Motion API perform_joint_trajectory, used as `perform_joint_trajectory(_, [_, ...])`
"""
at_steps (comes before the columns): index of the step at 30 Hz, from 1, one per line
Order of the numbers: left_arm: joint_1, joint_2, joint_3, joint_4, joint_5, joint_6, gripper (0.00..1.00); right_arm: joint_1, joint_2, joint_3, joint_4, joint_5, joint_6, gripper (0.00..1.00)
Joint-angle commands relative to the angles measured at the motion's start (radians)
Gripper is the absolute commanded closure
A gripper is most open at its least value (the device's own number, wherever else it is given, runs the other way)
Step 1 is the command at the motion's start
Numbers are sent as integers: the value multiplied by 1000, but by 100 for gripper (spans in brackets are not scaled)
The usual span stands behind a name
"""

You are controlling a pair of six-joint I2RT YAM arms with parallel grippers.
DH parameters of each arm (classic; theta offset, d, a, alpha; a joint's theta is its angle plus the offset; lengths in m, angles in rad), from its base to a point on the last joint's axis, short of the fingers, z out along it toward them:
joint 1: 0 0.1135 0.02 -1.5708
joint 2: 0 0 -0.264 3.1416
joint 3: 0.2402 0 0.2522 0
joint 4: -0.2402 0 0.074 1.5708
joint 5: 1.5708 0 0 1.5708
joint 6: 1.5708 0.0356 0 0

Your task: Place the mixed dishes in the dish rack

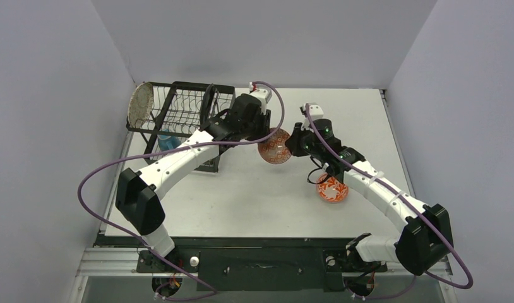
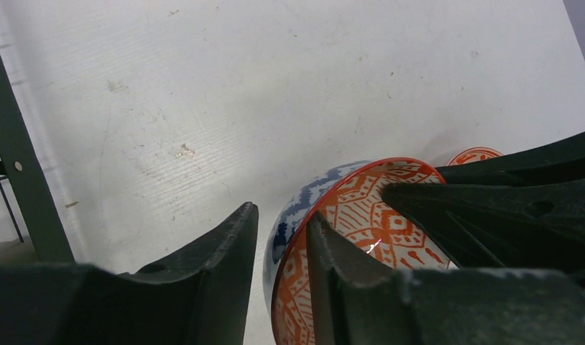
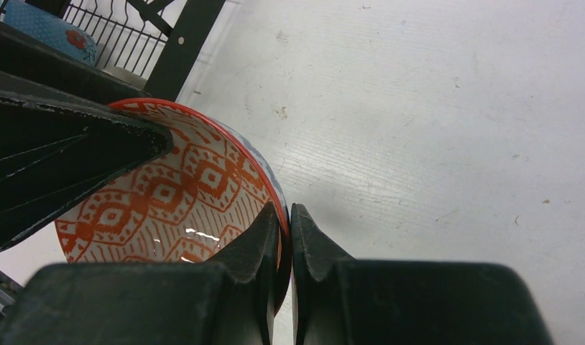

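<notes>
Mid-air handover above tabletop (image 1: pixel 242 202) centre: right end effector (image 3: pixel 289 213) clenched on patterned bowl (image 1: pixel 274 147) rim; left end effector (image 2: pixel 282 214) parted, straddling opposite rim. Best: left pinches firmly before right releases, then carries to dish rack (image 1: pixel 179 110), 10 o'clock.

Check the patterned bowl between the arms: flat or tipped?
Tipped on edge: the held bowl has its rim steeply tilted, pinched by the right gripper, with the left gripper straddling the opposite rim.
</notes>
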Motion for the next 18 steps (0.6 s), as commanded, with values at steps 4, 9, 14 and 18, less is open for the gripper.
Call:
perform_joint_trajectory(4, [-2, -43, 20, -8, -3, 63, 95, 28, -68, 79, 45, 18, -2, 100])
perform_joint_trajectory(9, [11, -99, -39, 67, 31, 62, 100, 32, -76, 107, 35, -7, 10, 100])
perform_joint_trajectory(14, [30, -171, -107, 155, 70, 46, 100, 31, -77, 124, 38, -94, 42, 75])
perform_joint_trajectory(18, [57, -232, -174, 241, 123, 26, 100, 32, -93, 113, 69, -152, 92, 49])
